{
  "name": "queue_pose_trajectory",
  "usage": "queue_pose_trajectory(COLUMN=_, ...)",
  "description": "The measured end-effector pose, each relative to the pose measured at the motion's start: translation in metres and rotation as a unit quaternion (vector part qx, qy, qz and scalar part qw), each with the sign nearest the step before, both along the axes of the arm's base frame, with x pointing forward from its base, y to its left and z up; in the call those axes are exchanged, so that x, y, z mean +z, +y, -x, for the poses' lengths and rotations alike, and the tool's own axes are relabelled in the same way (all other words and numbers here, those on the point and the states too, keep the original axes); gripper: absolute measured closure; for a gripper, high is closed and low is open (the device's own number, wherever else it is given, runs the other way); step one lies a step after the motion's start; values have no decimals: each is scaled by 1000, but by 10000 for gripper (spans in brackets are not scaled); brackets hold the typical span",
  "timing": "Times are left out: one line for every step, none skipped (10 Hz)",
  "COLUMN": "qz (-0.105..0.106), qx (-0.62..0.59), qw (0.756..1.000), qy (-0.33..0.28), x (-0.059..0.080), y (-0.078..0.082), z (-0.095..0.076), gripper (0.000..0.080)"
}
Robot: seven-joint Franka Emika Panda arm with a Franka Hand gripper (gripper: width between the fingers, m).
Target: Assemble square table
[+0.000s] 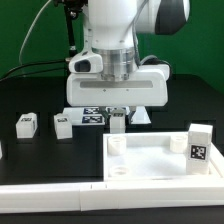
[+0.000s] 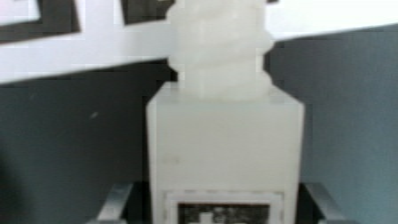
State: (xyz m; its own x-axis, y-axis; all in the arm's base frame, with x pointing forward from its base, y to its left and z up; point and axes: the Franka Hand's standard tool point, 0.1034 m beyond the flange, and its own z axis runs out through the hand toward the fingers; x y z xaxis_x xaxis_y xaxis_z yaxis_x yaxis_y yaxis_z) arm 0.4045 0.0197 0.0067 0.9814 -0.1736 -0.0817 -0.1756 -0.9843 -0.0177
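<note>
My gripper [image 1: 117, 113] hangs just behind the square table's white plate [image 1: 150, 158] and is shut on a white blocky leg [image 1: 117, 123]. In the wrist view the gripper [image 2: 222, 206] clamps the tagged end of that leg [image 2: 222, 140] between both fingers [image 2: 118, 200]. The leg's ribbed screw end [image 2: 217, 45] points away from the wrist. The plate lies flat with a round corner socket [image 1: 117, 147] showing near the held leg. A second leg [image 1: 200, 146] with a tag stands upright at the plate's corner on the exterior view's right. Two loose legs [image 1: 27, 124] [image 1: 63, 125] lie on the black table to the left.
The marker board [image 1: 92, 118] [image 2: 89, 55] lies on the table behind the gripper. A long white border rail [image 1: 50, 192] runs along the front edge and up the right side of the plate. Cables hang behind the arm against a green backdrop.
</note>
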Motion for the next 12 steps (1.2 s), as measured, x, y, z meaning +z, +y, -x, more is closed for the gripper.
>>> queue_pose_trajectory(qz=-3, qx=1, qw=1000, qy=8, x=0, y=1, z=1, gripper=530)
queue_pose_trajectory(qz=-9, qx=-1, qw=1000, qy=18, x=0, y=2, z=2, gripper=530)
queue_pose_trajectory(qz=-9, qx=-1, qw=1000, qy=18, x=0, y=2, z=1, gripper=350)
queue_pose_trajectory(qz=-24, qx=-5, qw=999, qy=45, x=3, y=5, z=3, gripper=225)
queue_pose_trajectory(qz=-45, qx=-5, qw=994, qy=98, x=9, y=7, z=1, gripper=225)
queue_pose_trajectory(qz=-58, qx=0, qw=987, qy=148, x=19, y=2, z=-11, gripper=167)
queue_pose_trajectory(qz=-65, qx=-1, qw=980, qy=185, x=25, y=-4, z=-26, gripper=153)
queue_pose_trajectory(qz=-73, qx=-4, qw=974, qy=212, x=26, y=-8, z=-38, gripper=153)
queue_pose_trajectory(qz=-79, qx=-4, qw=968, qy=238, x=24, y=-11, z=-43, gripper=151)
queue_pose_trajectory(qz=-83, qx=-7, qw=963, qy=254, x=23, y=-15, z=-47, gripper=151)
queue_pose_trajectory(qz=-88, qx=-8, qw=957, qy=277, x=23, y=-15, z=-44, gripper=151)
queue_pose_trajectory(qz=-88, qx=-9, qw=956, qy=279, x=21, y=-17, z=-45, gripper=151)
